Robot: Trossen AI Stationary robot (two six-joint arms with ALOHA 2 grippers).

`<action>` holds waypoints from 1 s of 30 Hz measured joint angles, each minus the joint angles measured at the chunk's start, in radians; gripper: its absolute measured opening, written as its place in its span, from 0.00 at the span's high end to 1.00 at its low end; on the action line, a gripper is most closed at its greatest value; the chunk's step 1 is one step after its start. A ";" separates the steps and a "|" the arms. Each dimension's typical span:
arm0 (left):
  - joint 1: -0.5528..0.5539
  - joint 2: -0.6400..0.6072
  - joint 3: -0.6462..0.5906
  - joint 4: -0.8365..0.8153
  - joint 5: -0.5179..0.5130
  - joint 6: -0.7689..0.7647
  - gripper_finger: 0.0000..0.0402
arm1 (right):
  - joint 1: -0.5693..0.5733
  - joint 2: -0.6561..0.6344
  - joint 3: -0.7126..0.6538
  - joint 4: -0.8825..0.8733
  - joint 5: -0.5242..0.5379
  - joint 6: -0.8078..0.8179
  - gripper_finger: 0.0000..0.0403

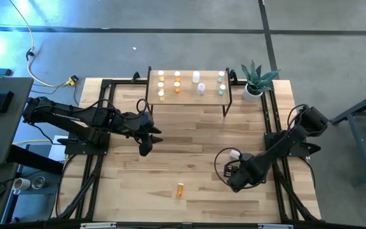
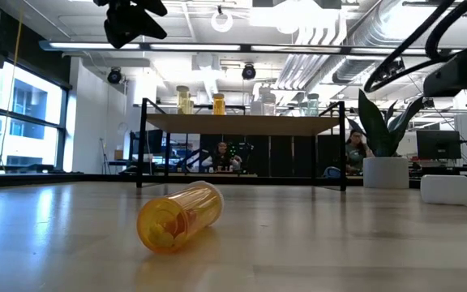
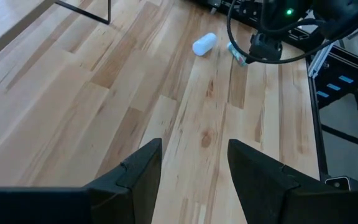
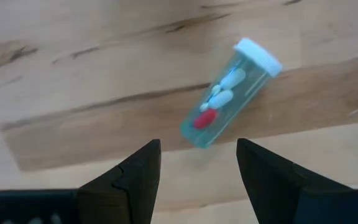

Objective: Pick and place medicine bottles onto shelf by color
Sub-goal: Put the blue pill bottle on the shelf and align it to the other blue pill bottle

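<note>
The shelf [image 1: 189,94] stands at the far middle of the table with several yellow, orange, white and greenish bottles upright on it. An orange bottle [image 1: 180,189] lies on its side near the front edge and shows close up in the low view [image 2: 181,217]. A white bottle [image 1: 234,154] lies on its side at the right. A clear greenish bottle with a white cap [image 4: 229,102] lies on the table just under my right gripper [image 4: 197,165], which is open and points down without touching it. My left gripper [image 1: 146,147] is open and empty above the table's left middle.
A potted plant [image 1: 254,79] stands at the shelf's right end. Black frame rails [image 1: 273,121] run along both sides of the table. Bare wood lies between the two grippers. People sit in the room beyond the table [image 2: 355,146].
</note>
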 joint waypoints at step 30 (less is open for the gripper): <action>0.000 0.000 0.000 0.004 0.000 0.035 0.57 | -0.059 0.090 0.000 -0.053 -0.081 0.001 0.50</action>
